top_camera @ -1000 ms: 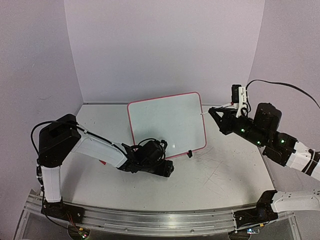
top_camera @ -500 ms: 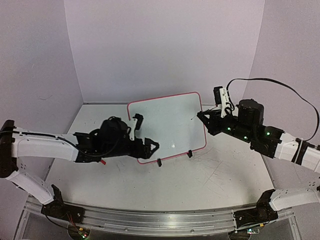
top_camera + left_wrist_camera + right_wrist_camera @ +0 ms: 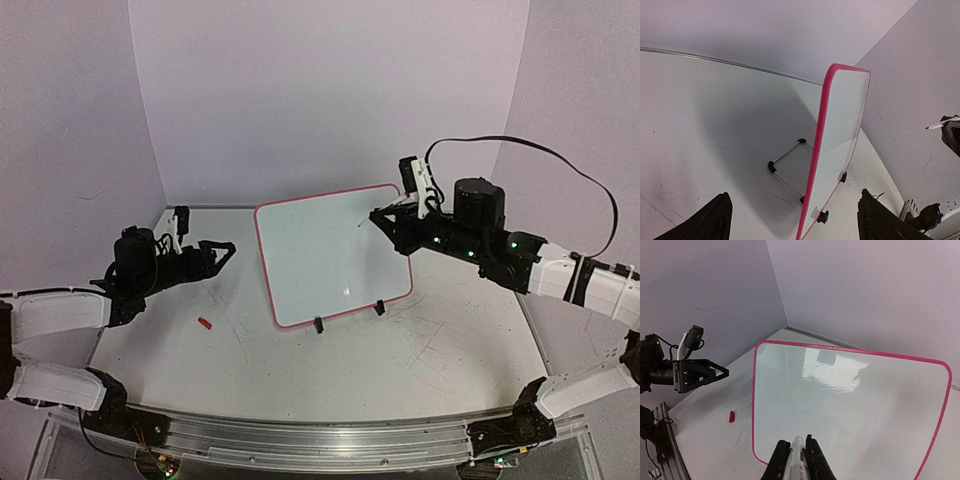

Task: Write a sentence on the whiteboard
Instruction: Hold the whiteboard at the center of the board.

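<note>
The whiteboard (image 3: 330, 255) stands tilted back on two black clip feet in the middle of the table, pink-rimmed, with no writing on its face (image 3: 840, 400). My right gripper (image 3: 388, 220) hovers at the board's upper right corner, shut on a white marker (image 3: 799, 465) whose tip (image 3: 362, 222) points at the surface. From the right wrist the fingers (image 3: 812, 455) clamp the marker just in front of the board. My left gripper (image 3: 215, 250) is open and holds nothing, well left of the board. It sees the board edge-on (image 3: 827, 130).
A small red marker cap (image 3: 204, 322) lies on the table left of the board, also visible from the right wrist (image 3: 732, 416). The board's wire stand (image 3: 787, 167) props it from behind. Purple walls close in the back and sides.
My left arm has drawn back from the board's lower left corner to the far left, jaws open. My right arm has moved slightly left, keeping the marker at the board's upper right.
</note>
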Tool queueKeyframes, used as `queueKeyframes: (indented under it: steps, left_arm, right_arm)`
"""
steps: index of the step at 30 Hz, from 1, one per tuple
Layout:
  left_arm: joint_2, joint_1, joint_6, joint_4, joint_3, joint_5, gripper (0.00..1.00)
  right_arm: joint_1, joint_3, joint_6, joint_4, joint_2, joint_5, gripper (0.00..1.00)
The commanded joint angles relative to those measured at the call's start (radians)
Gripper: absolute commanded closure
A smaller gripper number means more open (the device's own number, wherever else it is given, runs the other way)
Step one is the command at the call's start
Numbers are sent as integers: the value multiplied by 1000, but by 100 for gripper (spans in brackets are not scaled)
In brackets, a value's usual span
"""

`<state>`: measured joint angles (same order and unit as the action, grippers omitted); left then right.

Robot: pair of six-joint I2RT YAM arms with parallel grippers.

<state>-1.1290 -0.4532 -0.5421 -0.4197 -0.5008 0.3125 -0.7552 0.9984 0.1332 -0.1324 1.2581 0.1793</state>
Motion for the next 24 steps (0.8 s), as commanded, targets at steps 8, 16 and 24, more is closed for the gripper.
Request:
queueKeyframes:
  steps: [8,16,24]
  left_arm:
    - [-317,57,-27,-517,-76,468,27]
    - [-499,65,-52,-520,-178,514,27]
    - [-572,64,-56,-527,-230,520,34]
  right_arm:
    - [-46,140,-15,-72,107,10,100]
    - [-82,121,-31,-80,83,-21,100]
    - [-82,125,-59,-85,75,-39,100]
